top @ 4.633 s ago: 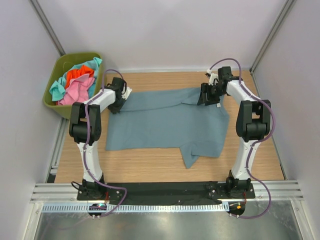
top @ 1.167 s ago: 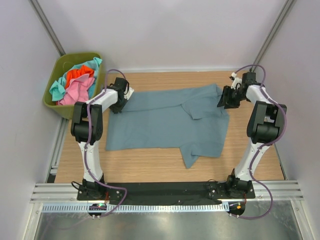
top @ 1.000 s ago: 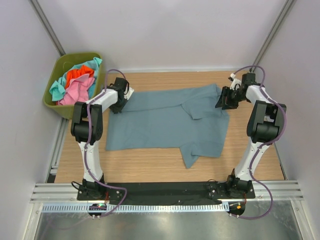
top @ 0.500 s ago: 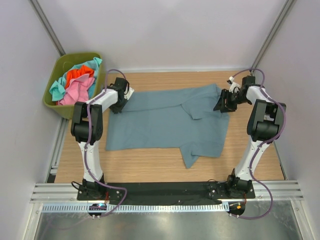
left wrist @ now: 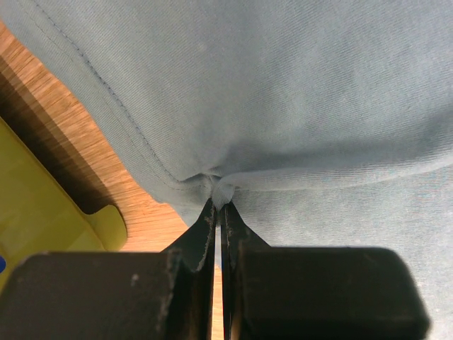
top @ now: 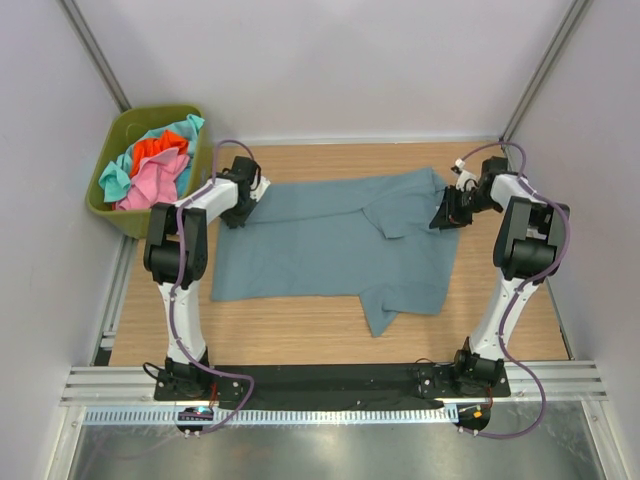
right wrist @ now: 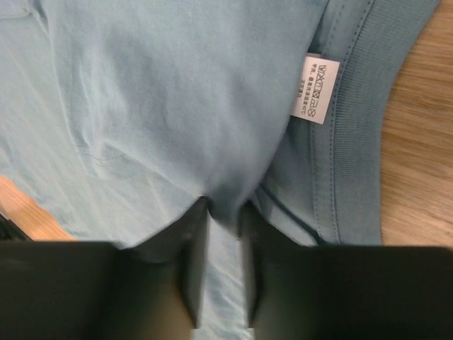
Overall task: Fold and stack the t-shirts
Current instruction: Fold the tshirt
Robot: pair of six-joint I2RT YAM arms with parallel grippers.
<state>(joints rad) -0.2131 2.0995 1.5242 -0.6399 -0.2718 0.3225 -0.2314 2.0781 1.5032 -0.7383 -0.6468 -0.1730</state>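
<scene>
"Top external first. Found the blue shirt (top: 320,240) spread nearly flat on the table (top: 300,335), hem to the left and collar (right wrist: 354,106) to the right. Noted one sleeve pointing toward the near edge and the other folded in over the body at the far right."

"And the arms?"

"Reached out to the two far corners of it. Placed the left gripper (left wrist: 218,207) at the far-left corner by the hem, and the right gripper (right wrist: 223,209) at the far-right corner by the collar."

"Holding anything on the left?"

"Yes. Saw, through the left wrist, its fingers (left wrist: 202,234) pressed all but together, with a small pucker of the hem nipped between the tips and creases fanning out from the pinch. Caught bare wood just beside the hem, and a corner of the bin (left wrist: 35,212) past that."

"And on the right?"

"Saw, through the right wrist, those fingers (right wrist: 195,227) only a narrow gap apart, with a fold of cloth running down between them, just beside the collar and near its white label (right wrist: 317,88). Looked still to be closing on that fold, though could not make out the contact itself."

"Other shirts?"

"Heaped in the bin, just off the table's far-left corner: pink shirt (top: 150,183) nearest, orange-red shirt (top: 160,148) above it, turquoise shirt (top: 113,178) around both. Kept well apart from the right gripper, near the left one."
</scene>
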